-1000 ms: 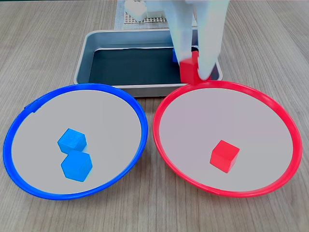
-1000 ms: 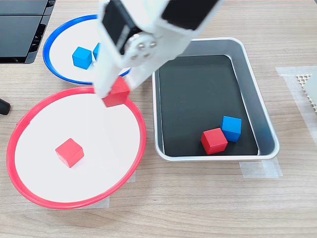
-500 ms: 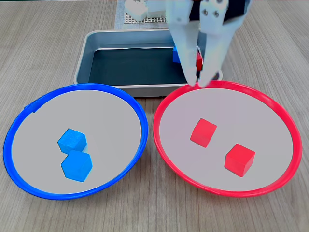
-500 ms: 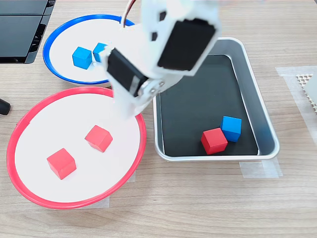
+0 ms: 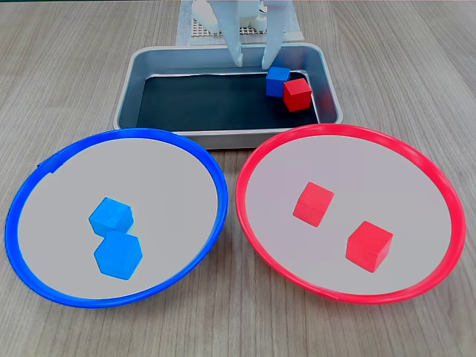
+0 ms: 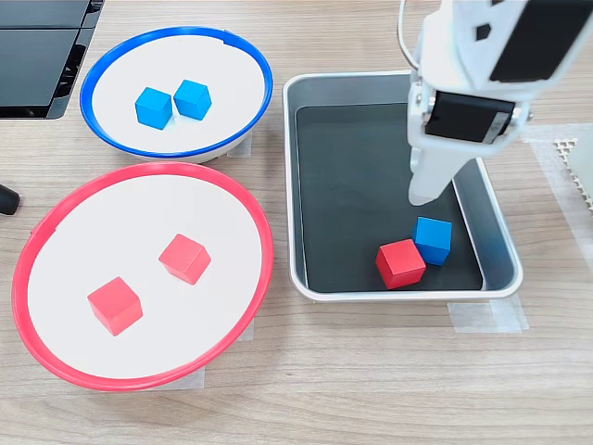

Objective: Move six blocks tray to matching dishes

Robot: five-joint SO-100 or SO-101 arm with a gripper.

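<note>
The silver tray (image 5: 126, 89) (image 6: 496, 222) holds one blue block (image 5: 278, 76) (image 6: 433, 240) and one red block (image 5: 297, 94) (image 6: 400, 263), touching each other. My gripper (image 5: 254, 58) (image 6: 422, 193) hangs open and empty over the tray, just beside the blue block. Two blue blocks (image 5: 111, 216) (image 5: 117, 255) (image 6: 153, 107) (image 6: 193, 98) lie close together in the blue-rimmed dish (image 5: 44, 167) (image 6: 111, 69). In the red-rimmed dish (image 5: 416, 160) (image 6: 56, 218) rest two red blocks (image 5: 313, 204) (image 5: 369, 246) (image 6: 184, 258) (image 6: 115, 305), apart from each other.
The two dishes stand side by side against the tray's long wall on a wooden table. A white mesh mat (image 5: 195, 30) (image 6: 576, 159) lies behind the tray under the arm's base. A black device (image 6: 37, 56) sits past the blue-rimmed dish.
The gripper let go of a red block, which landed in the red-rimmed dish and shifted the other red block. The open gripper then swung back over the tray.
</note>
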